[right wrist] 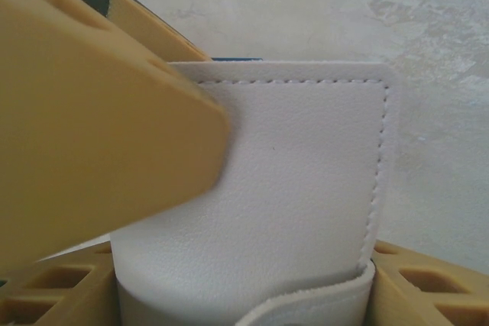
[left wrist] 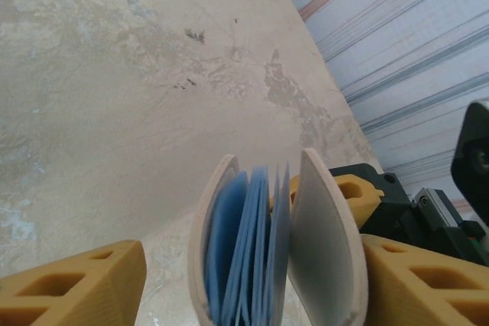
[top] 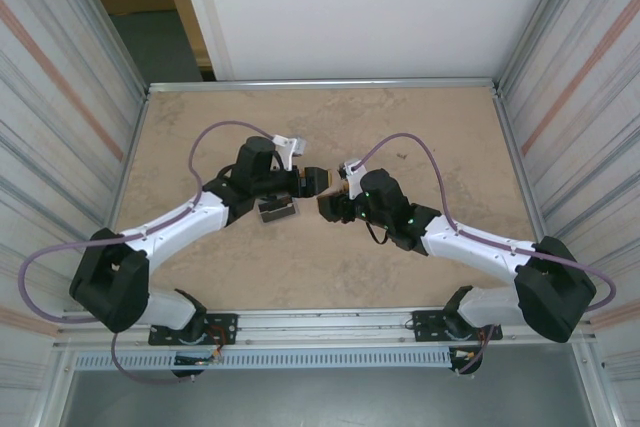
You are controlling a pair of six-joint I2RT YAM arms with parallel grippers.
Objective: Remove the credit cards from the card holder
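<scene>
Card holder (right wrist: 290, 173), pale beige with stitched edges and a snap tab (right wrist: 306, 307) curling at its near end, sits clamped between the jaws of the right gripper (right wrist: 244, 265), over the middle of the table (left wrist: 114, 74) where the two arms meet. The left gripper (left wrist: 256, 265) straddles it with jaws apart: one of its fingers (right wrist: 99, 112) lies against a cover, the other stands just clear. Pale blue lining (left wrist: 244, 250) fans out between the bowed covers. The holder looks light, soft and smooth, likely to flex and slip, so a hold low on both covers seems best, leaving the mouth free. Whether any cards sit in the pleats cannot be told. Farther off, a dark flat item (top: 275, 209) on the table is too small to identify.
</scene>
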